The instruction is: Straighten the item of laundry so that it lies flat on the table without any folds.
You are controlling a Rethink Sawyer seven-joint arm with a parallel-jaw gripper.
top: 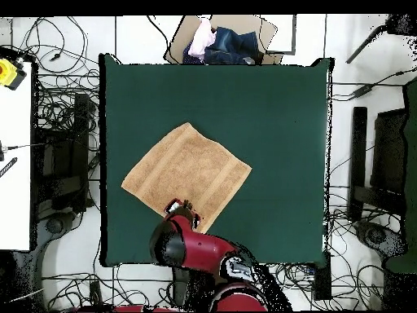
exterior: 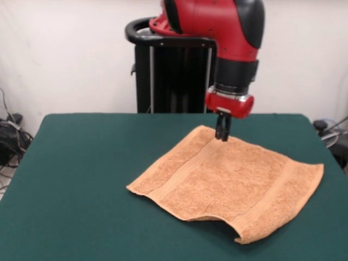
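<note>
The orange-tan towel [exterior: 228, 185] lies spread out on the dark green table [exterior: 81, 179], right of centre. It is mostly flat, with woven bands near two edges. Its near edge lifts off the table and curls under at the front corner [exterior: 242, 235]. My gripper [exterior: 222, 135] hangs straight down with its tips at the towel's far edge, the fingers close together. I cannot tell whether cloth is pinched between them. In the overhead view the towel [top: 186, 173] sits as a diamond on the table [top: 269, 122], and the gripper [top: 186, 204] is at its corner nearest the robot base.
The black pedestal [exterior: 174, 76] stands behind the table's far edge. In the overhead view a box of clothes [top: 220, 45] sits off the table's top edge. A white bench [top: 15, 155] stands at the left. Cables lie on the floor around the table.
</note>
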